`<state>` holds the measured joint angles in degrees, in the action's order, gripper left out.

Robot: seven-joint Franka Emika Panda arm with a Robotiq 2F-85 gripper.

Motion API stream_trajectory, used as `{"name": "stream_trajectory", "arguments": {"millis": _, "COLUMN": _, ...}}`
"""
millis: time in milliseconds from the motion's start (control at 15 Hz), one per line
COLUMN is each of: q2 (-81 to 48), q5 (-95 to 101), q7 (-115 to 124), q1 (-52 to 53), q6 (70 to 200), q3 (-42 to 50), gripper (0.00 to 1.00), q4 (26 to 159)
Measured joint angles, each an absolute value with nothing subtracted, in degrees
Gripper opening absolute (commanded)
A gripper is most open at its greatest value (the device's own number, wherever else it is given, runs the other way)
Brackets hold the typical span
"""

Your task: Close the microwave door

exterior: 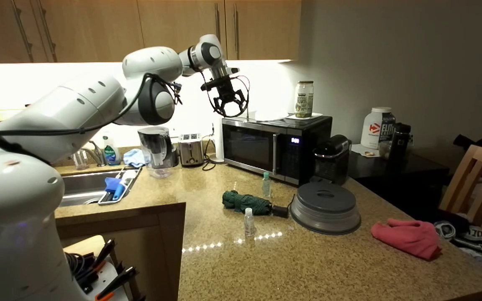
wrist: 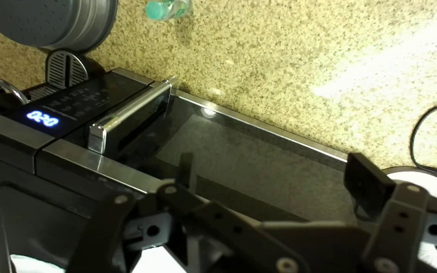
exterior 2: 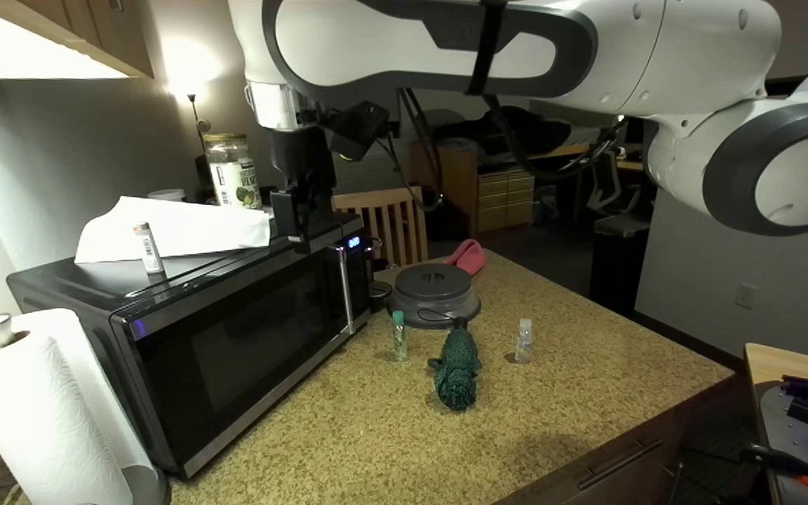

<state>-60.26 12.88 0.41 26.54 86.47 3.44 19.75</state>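
One black gripper (wrist: 276, 177), spread wide, empty.
Below it in an exterior view, I judge the flat black glass microwave door (exterior: 246, 146) flush, its long axis far left to near right.

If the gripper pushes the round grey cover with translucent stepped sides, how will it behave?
The round grey cover would probably slide rather than tip, since it sits low and wide. It may be light for its size: its translucent sides look like thin plastic. Those stepped sides might flex if pressed.
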Motion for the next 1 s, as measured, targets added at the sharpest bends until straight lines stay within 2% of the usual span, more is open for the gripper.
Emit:
{"name": "stream_trajectory", "arguments": {"millis": 533, "q2": -59.7, "q5": 11.7, "q7": 0.5, "q1": 26.5, "q6": 84.4, "q3": 2.6, "gripper": 1.0, "q4": 19.8}}
{"name": "stream_trajectory", "arguments": {"millis": 1000, "q2": -58.7, "q5": 11.6, "q7": 0.5, "q1": 26.7, "q6": 76.5, "q3": 2.3, "gripper": 1.0, "q4": 19.8}}
